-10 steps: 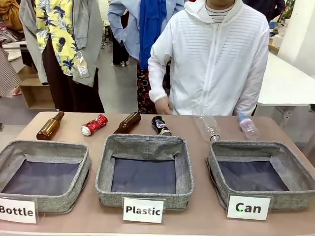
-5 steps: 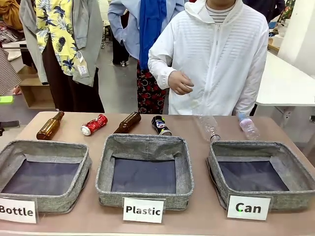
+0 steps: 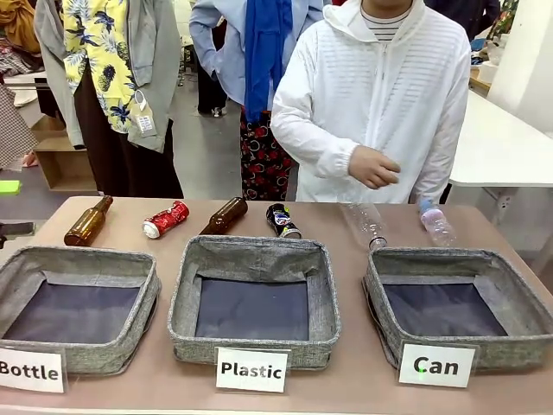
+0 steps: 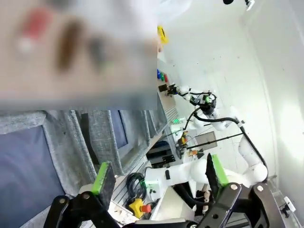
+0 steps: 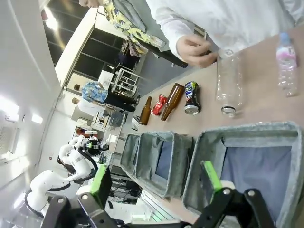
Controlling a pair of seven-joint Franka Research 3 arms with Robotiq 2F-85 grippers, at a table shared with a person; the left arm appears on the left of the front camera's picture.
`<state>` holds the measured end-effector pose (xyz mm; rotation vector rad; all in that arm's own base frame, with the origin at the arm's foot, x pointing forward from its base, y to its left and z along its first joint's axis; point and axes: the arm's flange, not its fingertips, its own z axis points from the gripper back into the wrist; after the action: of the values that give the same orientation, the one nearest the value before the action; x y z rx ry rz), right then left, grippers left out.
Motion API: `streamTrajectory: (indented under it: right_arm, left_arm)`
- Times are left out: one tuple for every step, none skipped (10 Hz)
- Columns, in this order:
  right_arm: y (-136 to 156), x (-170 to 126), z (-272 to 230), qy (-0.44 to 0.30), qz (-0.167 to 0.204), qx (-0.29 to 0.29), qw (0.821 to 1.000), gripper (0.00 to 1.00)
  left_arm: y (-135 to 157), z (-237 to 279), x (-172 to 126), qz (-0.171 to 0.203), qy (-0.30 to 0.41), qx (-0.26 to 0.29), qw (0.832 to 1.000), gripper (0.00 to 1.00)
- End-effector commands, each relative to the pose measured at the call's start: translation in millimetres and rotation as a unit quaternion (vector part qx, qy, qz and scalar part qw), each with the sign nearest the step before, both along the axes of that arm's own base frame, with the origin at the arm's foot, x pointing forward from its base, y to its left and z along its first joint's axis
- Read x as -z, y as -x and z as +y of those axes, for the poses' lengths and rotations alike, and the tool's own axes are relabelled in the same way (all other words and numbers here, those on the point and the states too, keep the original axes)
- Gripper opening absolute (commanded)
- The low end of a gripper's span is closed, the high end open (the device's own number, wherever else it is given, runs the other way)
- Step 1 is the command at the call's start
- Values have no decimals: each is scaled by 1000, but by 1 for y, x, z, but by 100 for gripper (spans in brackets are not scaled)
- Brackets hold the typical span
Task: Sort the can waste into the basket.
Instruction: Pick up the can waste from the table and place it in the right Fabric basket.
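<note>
Spread wide, the left gripper [image 4: 160, 175], black-fingered with green pads, hangs over grey fabric basket walls in its wrist view. The right gripper [image 5: 156, 177], of the same make, stands just as wide open over the near corner of the grey fabric rectangular basket with dark lining [image 3: 432, 257] at the robot's right end of the row. That basket's white front label [image 3: 436, 365] reads "Can" in black. The like middle basket [image 3: 255, 246] has a card [image 3: 251, 369] reading "Plastic", and the left basket [image 3: 78, 257] has one [image 3: 30, 370] reading "Bottle". Beyond the baskets, along the far side of the tan table [image 3: 363, 391], the crushed red metal can [image 3: 165, 219] with white marks lies on its side between two brown glass bottles [image 3: 87, 222]. The black metal can [image 3: 282, 220] with yellow-green and purple print lies just behind the middle basket; its print is too small to read. Two clear plastic bottles [image 3: 366, 225] lie behind the "Can" basket. A person in a white zipped jacket [image 3: 380, 95] stands at the far edge with one hand [image 3: 373, 167] held loosely curled at waist height above the table, elbow bent.
</note>
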<state>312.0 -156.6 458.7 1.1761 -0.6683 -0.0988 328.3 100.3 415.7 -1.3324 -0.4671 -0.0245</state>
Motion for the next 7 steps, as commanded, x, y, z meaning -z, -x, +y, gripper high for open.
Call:
streamTrajectory:
  right_arm:
    - [-6,0,0,-4,-17,3,1000,100]
    - [-6,0,0,-4,-17,3,1000,100]
    - [-6,0,0,-4,-17,3,1000,100]
    - [-6,0,0,-4,-17,3,1000,100]
    - [-6,0,0,-4,-17,3,1000,100]
    - [-6,0,0,-4,-17,3,1000,100]
    - [-6,0,0,-4,-17,3,1000,100]
  left_arm:
    - [-7,-21,-32,-22,-95,27,995,100]
    - [-31,-42,-53,-11,-146,23,989,100]
    - [-59,-77,-75,-17,-209,28,977,100]
    - [-84,-118,-87,-9,-261,22,965,100]
    - [-102,-141,-90,-17,-308,33,951,100]
    - [-127,-170,-89,-58,-395,48,916,100]
    - [-152,-189,-84,-103,-500,36,859,100]
